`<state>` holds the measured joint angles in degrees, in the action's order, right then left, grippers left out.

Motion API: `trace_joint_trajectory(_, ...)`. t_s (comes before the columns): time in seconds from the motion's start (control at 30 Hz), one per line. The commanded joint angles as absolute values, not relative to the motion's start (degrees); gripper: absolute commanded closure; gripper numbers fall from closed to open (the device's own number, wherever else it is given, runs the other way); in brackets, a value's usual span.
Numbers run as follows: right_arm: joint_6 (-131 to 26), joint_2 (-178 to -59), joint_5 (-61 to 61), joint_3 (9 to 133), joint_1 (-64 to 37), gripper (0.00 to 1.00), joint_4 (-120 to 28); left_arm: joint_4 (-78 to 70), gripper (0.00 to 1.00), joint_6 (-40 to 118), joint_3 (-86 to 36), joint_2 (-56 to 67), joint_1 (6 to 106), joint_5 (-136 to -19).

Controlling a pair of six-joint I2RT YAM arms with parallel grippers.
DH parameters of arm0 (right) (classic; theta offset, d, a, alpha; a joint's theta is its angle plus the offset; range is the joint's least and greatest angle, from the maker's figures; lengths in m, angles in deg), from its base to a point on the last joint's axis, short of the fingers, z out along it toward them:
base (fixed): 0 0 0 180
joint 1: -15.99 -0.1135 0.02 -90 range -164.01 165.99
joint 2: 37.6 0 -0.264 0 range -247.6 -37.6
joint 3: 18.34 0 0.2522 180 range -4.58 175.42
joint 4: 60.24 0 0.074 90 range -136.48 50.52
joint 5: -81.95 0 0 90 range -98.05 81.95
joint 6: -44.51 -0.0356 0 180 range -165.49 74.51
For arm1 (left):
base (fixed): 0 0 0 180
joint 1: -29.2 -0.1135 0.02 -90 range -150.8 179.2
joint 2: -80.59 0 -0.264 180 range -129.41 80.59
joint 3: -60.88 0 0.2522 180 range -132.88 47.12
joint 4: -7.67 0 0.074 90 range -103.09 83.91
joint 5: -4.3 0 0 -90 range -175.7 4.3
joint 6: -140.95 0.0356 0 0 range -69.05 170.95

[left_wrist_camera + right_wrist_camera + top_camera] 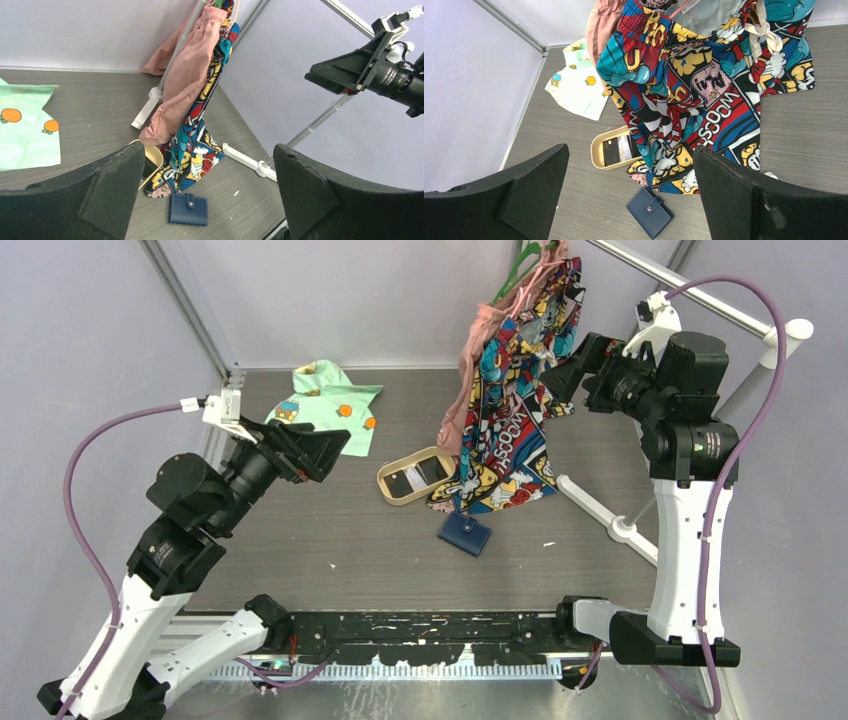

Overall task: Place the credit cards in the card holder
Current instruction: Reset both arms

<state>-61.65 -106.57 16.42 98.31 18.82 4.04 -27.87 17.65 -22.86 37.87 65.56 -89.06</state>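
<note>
Nearest me, a small navy-blue leather-like wallet (465, 533) lies snapped shut on the dark grey desk (300, 560), just beside the hem of a hanging comic-print cloth (515, 420). Beyond it sits a tan oval tray (384, 482) with dark credit cards (418, 476) inside. The left tool (330, 455) hovers over the desk's left side, jaws wide and empty. The right tool (556, 380), higher beside the hanging cloth, is likewise spread and empty. A mint-green printed cloth (330, 400) lies at the far edge.

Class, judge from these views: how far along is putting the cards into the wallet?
Done: nothing; the wallet lies shut. In hand: nothing; both sets of jaws are open, empty, raised. Left: take the cards from the tan tray, open the wallet, slot them in.
</note>
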Motion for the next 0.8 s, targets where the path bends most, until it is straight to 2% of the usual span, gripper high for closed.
trace_joint_trajectory(0.0, -60.8, -105.8, 15.5, 98.2, 19.2, 0.00, 0.5, -22.3, 0.00, 19.5, -23.2, 38.8, 65.3, -90.4)
trace_joint_trajectory(0.77, -60.8, -105.8, 13.9, 97.2, 19.2, 0.01, 0.0, -20.9, 0.00, 20.4, -21.7, 38.5, 65.4, -90.2)
